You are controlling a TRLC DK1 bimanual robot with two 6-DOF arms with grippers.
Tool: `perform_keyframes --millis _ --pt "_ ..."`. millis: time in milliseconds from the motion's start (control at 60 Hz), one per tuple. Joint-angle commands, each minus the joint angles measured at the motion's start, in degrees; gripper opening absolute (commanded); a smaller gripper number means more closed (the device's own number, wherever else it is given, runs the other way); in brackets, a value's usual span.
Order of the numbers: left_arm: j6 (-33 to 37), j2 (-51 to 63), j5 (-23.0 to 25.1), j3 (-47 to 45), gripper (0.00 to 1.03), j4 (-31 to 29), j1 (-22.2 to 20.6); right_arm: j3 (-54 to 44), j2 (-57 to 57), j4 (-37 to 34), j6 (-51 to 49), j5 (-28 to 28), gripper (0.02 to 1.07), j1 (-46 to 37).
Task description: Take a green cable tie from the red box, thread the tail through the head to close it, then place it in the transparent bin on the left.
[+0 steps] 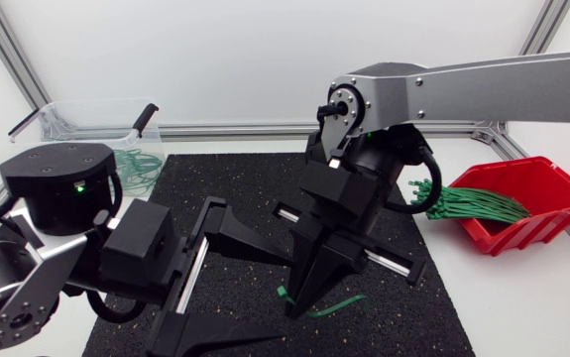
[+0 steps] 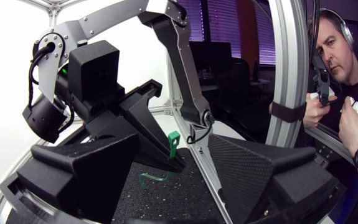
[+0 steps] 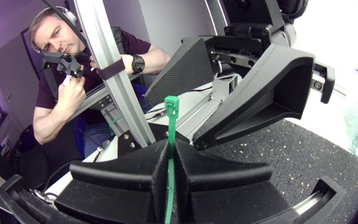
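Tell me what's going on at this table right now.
The right gripper is shut on a green cable tie, head end sticking up past its fingertips, tail curving in the air above the black mat. The left gripper is open just to the left of it. The tie isn't closed yet. More ties sit in the red box.

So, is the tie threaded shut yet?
Open. The green cable tie has its head sticking up bare above the right hand pinching it, nothing through it, and its tail hangs loose above the black mat.
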Motion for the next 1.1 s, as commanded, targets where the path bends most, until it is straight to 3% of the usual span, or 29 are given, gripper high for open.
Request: perform_keyframes --millis 0,150,717,783,833,917,1083 --pt "1.39 1.42 0.67 0.59 0.72 -0.3 -1.24 -0.89 -0.99 -5.81 -1.96 -0.32 0.08 0.62" --pt "1.57 0.54 0.76 -0.46 0.31 4.18 -1.68 -1.33 -0.82 -5.81 -2.05 -0.23 0.08 0.8" --pt "1.04 0.63 -0.12 -0.64 0.24 3.13 -0.71 -2.03 -1.78 -5.38 -2.67 -0.32 0.08 0.09" --pt "1.13 0.63 -0.74 -0.55 0.21 2.69 -0.8 -2.3 -1.87 -5.11 -2.67 -0.32 0.08 0.09" --pt "1.04 0.63 -0.91 0.15 0.11 1.37 -0.8 -2.47 -1.96 -4.85 -2.75 -0.32 0.08 0.09" --pt "0.78 1.16 -1.27 1.38 0.04 -0.03 -0.8 -2.56 -2.05 -4.41 -2.84 -0.32 0.08 0.0" --pt "-0.19 0.98 -1.35 2.26 0.04 -0.03 -0.27 -3.0 -2.31 -3.62 -2.75 -0.23 0.08 0.0"
